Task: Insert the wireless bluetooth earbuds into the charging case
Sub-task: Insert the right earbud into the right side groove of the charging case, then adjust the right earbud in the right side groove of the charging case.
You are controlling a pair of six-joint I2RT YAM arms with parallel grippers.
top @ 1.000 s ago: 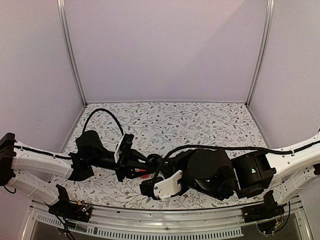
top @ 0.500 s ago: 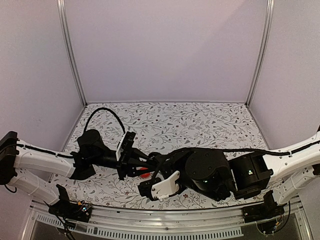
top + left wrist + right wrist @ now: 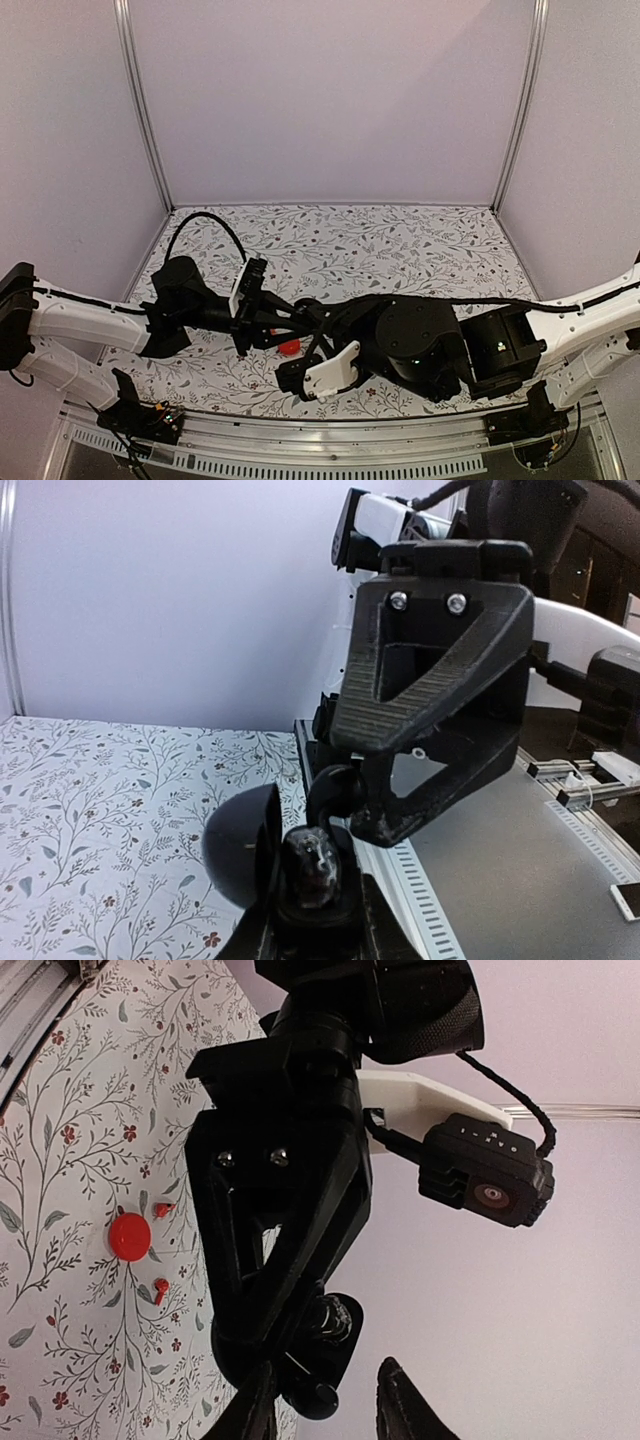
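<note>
My left gripper (image 3: 315,925) is shut on the black charging case (image 3: 315,870), holding it up off the table with its lid (image 3: 238,845) swung open to the left. A black earbud (image 3: 336,783) stands stem-down in the case's well. From the right, my right gripper (image 3: 325,1405) reaches nearly level to it. Its fingers (image 3: 400,1400) are apart, on either side of the earbud (image 3: 316,1393). One fingertip (image 3: 390,820) is right against the earbud. Two red earbuds (image 3: 163,1208) (image 3: 160,1288) lie on the floral table.
A red round case (image 3: 130,1237) lies on the table between the red earbuds, also in the top view (image 3: 289,347) just under both grippers. The table's metal front rail (image 3: 420,880) runs close below the held case. Both arms crowd the near middle.
My right gripper's jaws have parted from shut around the black earbud. Both wrists shifted slightly, and the red case now shows more in the top view.
</note>
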